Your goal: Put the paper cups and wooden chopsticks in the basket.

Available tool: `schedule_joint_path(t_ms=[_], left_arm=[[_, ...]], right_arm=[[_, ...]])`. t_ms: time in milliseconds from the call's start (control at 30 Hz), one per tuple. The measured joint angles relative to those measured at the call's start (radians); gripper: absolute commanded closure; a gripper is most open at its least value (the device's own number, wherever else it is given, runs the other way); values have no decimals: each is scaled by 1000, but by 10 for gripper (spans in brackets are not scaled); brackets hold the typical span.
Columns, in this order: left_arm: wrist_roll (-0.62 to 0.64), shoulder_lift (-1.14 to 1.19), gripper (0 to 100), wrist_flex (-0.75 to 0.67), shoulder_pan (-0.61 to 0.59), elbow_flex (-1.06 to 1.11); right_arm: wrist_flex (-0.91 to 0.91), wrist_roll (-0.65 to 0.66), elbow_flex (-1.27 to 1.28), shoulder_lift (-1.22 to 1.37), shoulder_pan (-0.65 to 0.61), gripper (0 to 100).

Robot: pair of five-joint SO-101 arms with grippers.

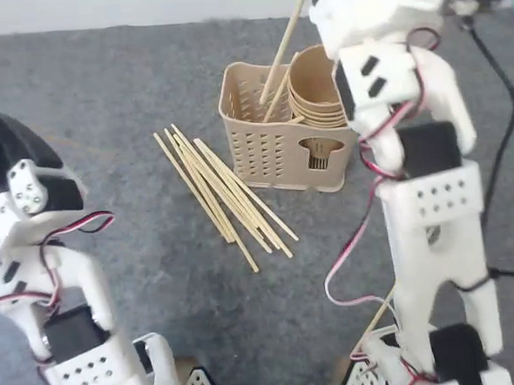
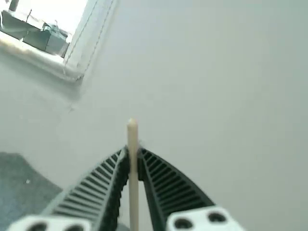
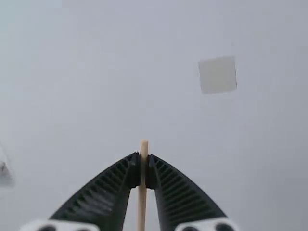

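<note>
The cup half of the task looks finished. A stack of brown paper cups stands nested in the right part of the beige slotted plastic basket. By the rims it holds about five or six, though the rims crowd too closely for an exact count.

The chopsticks are mostly still to do. Two wooden chopsticks lean in the left part of the basket. The long one runs up past the far edge of the high view, and I cannot tell whether anything holds its upper end. The shorter one lies beside it.

A loose bundle of pale wooden chopsticks lies fanned on the grey felt mat, just left of and nearer than the basket. There are roughly eight or nine, and they overlap. One more thin stick lies near the base of the arm on the right.

The left gripper is clamped on a thin round wooden chopstick, whose tip pokes just past the fingertips. It is held up in the air against a pale wall. The right gripper is likewise closed tight on a second pale wooden chopstick, also raised before a wall.

I judge the task well under half done. The two held sticks and the whole bundle still need to go into the basket.
</note>
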Motion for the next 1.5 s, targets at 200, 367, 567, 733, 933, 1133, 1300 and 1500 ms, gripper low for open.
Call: schedule_joint_path(t_ms=[200,367,567,733,933,1133,1300,1500], left_arm=[[3,0,987,-173,6,0],[6,-5,987,-218,92,0],[8,-5,987,-219,152,-3],[6,-6,987,-259,186,-11],[6,129,987,-302,295,-160],[8,390,987,-304,416,-322],[11,595,987,-307,534,-397],[-38,836,987,-419,591,-416]], right_arm=[[0,-5,0,104,3,967],[0,-5,0,183,0,846],[0,-5,0,212,5,869],[28,-5,0,150,2,871],[351,-5,0,-106,2,872],[787,-8,21,-305,121,872],[910,-11,229,-433,425,869],[743,6,654,-568,740,868]])
